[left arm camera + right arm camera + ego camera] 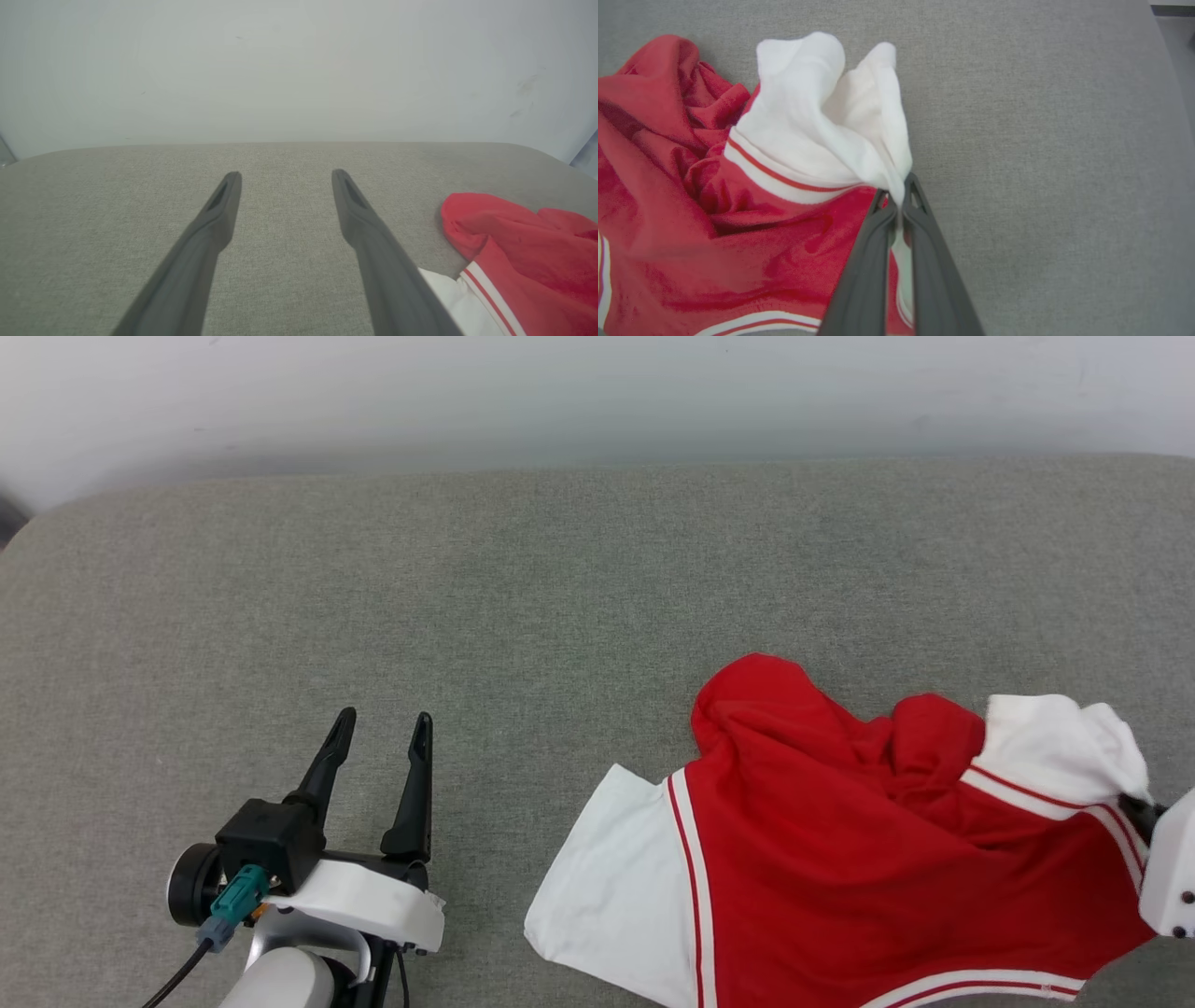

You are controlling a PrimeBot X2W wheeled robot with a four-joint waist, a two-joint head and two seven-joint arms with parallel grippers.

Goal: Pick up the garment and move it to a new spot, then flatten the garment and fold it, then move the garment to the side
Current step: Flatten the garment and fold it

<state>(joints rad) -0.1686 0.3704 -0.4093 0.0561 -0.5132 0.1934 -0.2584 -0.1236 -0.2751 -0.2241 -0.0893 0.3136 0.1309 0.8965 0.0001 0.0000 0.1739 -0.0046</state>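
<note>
The garment [840,868], red with white sleeves and striped trim, lies crumpled at the lower right of the grey surface; its lettering is hidden. Its red edge and one white sleeve reach into the left wrist view as the garment [528,261]. My right gripper [899,198] is shut on the garment [738,210], pinching the bunched white sleeve where it meets the red body. In the head view that gripper [1141,805] is mostly out of frame at the right edge. My left gripper [380,730] stands open over bare surface, well left of the shirt, holding nothing.
The grey fabric-covered surface [523,607] stretches wide, with rounded far corners. A pale wall [597,392] rises right behind its far edge. Open cloth extends to the left of and beyond the shirt.
</note>
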